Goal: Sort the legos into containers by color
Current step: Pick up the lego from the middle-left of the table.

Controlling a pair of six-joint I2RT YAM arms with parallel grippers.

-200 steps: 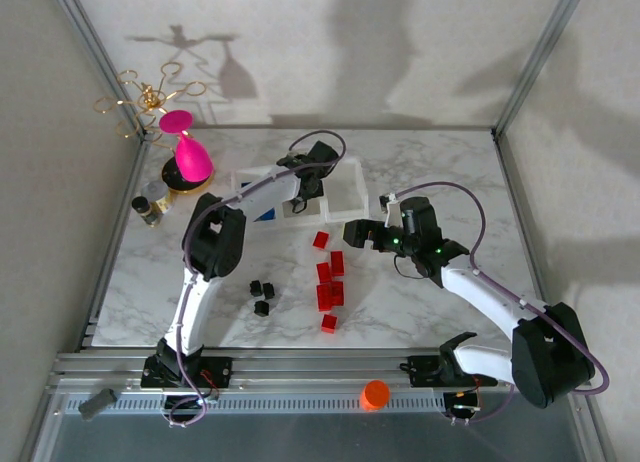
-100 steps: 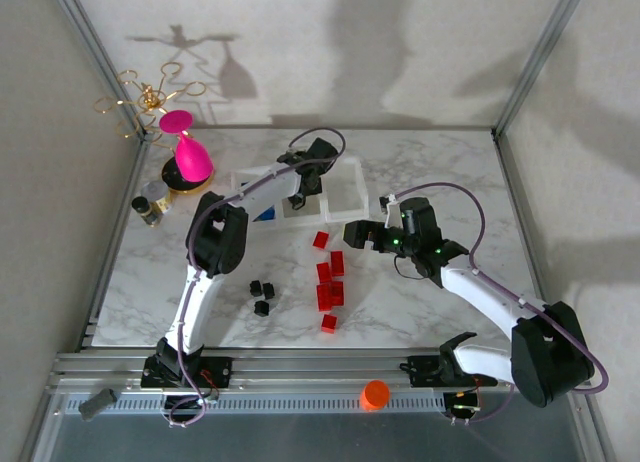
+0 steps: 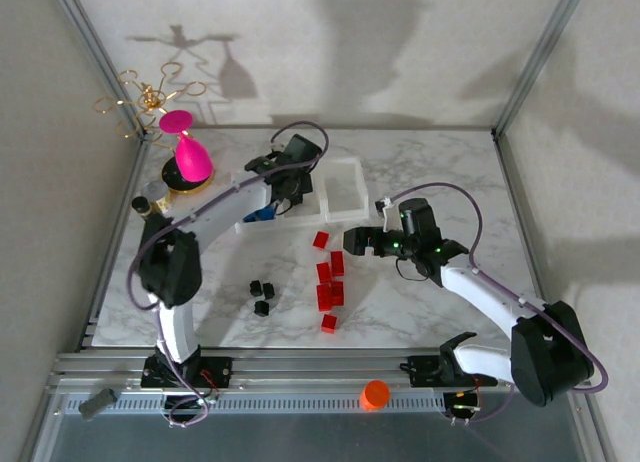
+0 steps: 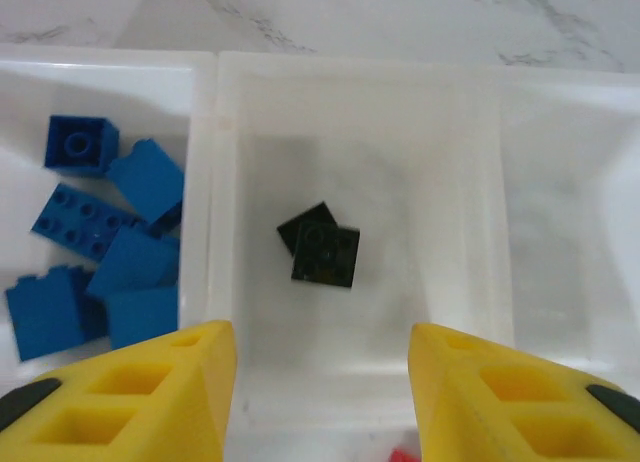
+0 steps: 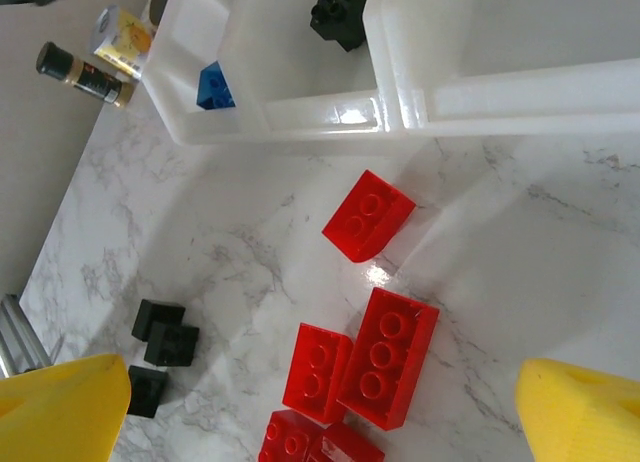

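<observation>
- The red legos (image 3: 328, 282) lie loose at mid-table, with loose black legos (image 3: 261, 294) to their left.
- The blue legos (image 4: 100, 252) sit in the left bin of the containers (image 3: 345, 192), and a black pair (image 4: 322, 244) rests in the middle bin.
- The left gripper (image 4: 318, 342) hangs over that middle bin above the black pair, fingers partly apart and holding nothing.
- The right gripper (image 5: 315, 382) hovers over the red legos, spread wide and holding nothing.
- The marble table (image 3: 430, 172) is pale and grey-veined.
- Plain walls (image 3: 300, 42) and metal frame posts (image 3: 535, 57) surround it.
</observation>
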